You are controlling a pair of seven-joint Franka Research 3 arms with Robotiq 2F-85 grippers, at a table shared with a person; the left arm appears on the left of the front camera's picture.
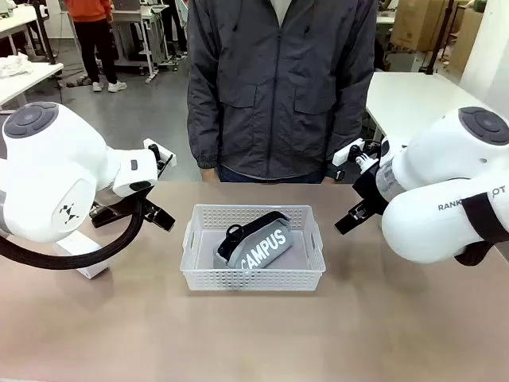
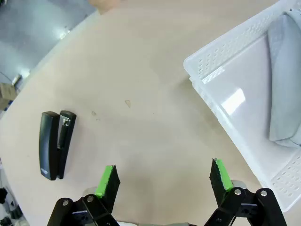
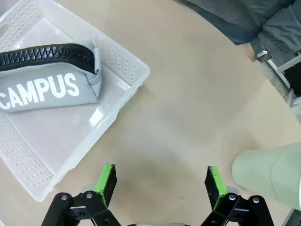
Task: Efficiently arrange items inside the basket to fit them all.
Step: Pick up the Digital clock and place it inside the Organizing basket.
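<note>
Fingers, left: left fingers [image 2: 107, 181] were seen spread wide, with nothing between the green pads, over bare table [image 2: 141, 94] between stapler and basket.
Fingers, right: right fingers [image 3: 106, 181] were likewise held apart and empty, above the table just outside a corner of the basket.
Pouch: the grey "CAMPUS" pouch [image 1: 254, 241] was found lying aslant across the floor of the basket [image 1: 253, 210], with most of the middle taken up.
Pouch handling: it was judged soft and light. The fabric would be expected to sag and fold, so a pinch across the body by the black zip ridge was thought best. A nudge toward one wall might also be enough.
Stapler: the black stapler [image 2: 55, 145] was spotted flat on the table, well apart from the basket and off to one side of the left fingers.
Stapler handling: it was reckoned stiff, dense and smooth-sided. A grip across its narrow width near mid-length was favoured, so that tipping could be avoided.
Cup: the pale green cup [image 3: 268, 172] was caught at the edge of the right wrist view, near the right fingers and cut off by the frame.
Cup handling: it was taken to be light, hollow and slick. A gentle hold over the rim wall was advised, lest it be squeezed out.
</note>
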